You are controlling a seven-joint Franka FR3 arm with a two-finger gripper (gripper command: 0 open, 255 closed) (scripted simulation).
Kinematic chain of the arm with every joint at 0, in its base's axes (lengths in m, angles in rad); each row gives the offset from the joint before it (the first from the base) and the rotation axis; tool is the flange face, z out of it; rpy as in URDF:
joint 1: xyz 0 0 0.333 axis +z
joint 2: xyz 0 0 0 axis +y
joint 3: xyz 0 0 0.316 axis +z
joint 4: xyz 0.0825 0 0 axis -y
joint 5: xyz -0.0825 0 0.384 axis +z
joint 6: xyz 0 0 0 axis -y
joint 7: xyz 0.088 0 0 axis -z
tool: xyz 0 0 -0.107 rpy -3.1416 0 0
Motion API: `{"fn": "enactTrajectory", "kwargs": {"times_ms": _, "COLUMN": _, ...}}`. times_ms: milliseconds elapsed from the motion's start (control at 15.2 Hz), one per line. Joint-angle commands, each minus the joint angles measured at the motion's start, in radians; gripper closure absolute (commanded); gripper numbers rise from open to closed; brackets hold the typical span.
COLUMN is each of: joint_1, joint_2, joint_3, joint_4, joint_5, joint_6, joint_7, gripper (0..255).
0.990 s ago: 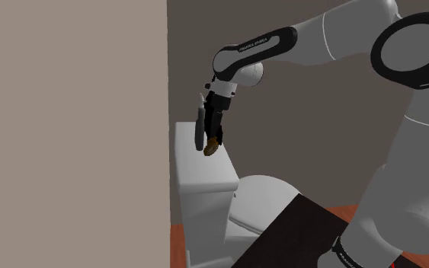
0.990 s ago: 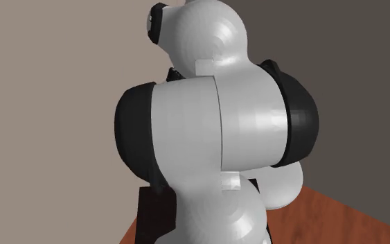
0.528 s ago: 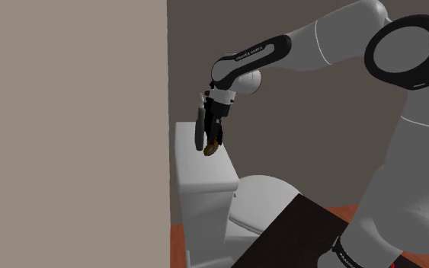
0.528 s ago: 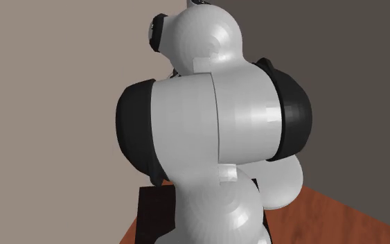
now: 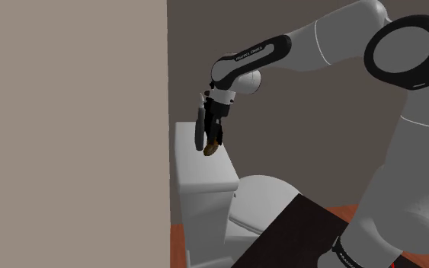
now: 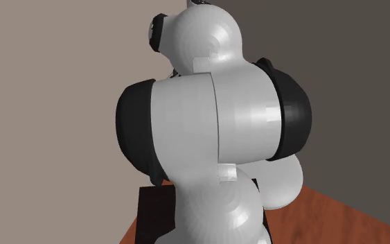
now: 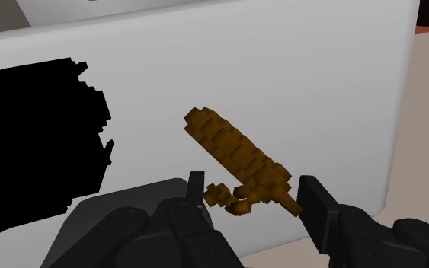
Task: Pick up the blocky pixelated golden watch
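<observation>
Golden-brown watch clamped in the pincer on the toilet tank

Golden-brown and built of small cubes, the watch (image 7: 239,156) sits between the two black fingers (image 7: 315,205) of the pincer (image 7: 253,183). Its lower end is pinched at the fingertips, and its strap slants outward and away beyond them. The pincer is therefore closed on the watch, with the jaws held part-way apart by the strap's thickness.

In the shoulder view the arm (image 5: 319,38) reaches over to the white toilet (image 5: 262,194) and points the pincer down at the tank lid (image 5: 201,171), beside the beige wall (image 5: 68,114). The watch rests at the fingertips, on the lid's flat top.

In the wrist view the white lid lies behind the watch. A jagged black shape (image 7: 37,145) lies off to one side of the pincer, well apart from the watch. What it is cannot be told.

Progress, as a judgement:
- The approach and the grasp look complete.
- The unchanged place of the watch suggests it is not yet off the lid.
- What is left is to raise it clearly free of the tank and keep the grip secure.
- The hold is near one end, so the strap could swing or slip
</observation>
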State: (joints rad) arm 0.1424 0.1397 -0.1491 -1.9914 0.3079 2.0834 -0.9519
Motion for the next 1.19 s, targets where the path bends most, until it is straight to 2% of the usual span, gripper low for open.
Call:
{"fn": "enactTrajectory", "kwargs": {"times_ms": 0, "joint_1": 0.0, "joint_2": -0.001, "joint_3": 0.0, "joint_4": -0.004, "joint_5": 0.0, "joint_6": 0.002, "joint_7": -0.001, "gripper": 255}}
{"fn": "enactTrajectory", "kwargs": {"times_ms": 990, "joint_1": -0.002, "joint_2": -0.064, "joint_3": -0.006, "joint_4": 0.12, "joint_5": -0.035, "joint_6": -0.177, "joint_7": 0.054, "gripper": 255}}
{"fn": "enactTrajectory", "kwargs": {"times_ms": 1122, "joint_1": -0.002, "joint_2": -0.065, "joint_3": -0.006, "joint_4": 0.121, "joint_5": -0.035, "joint_6": -0.179, "joint_7": 0.055, "gripper": 255}}
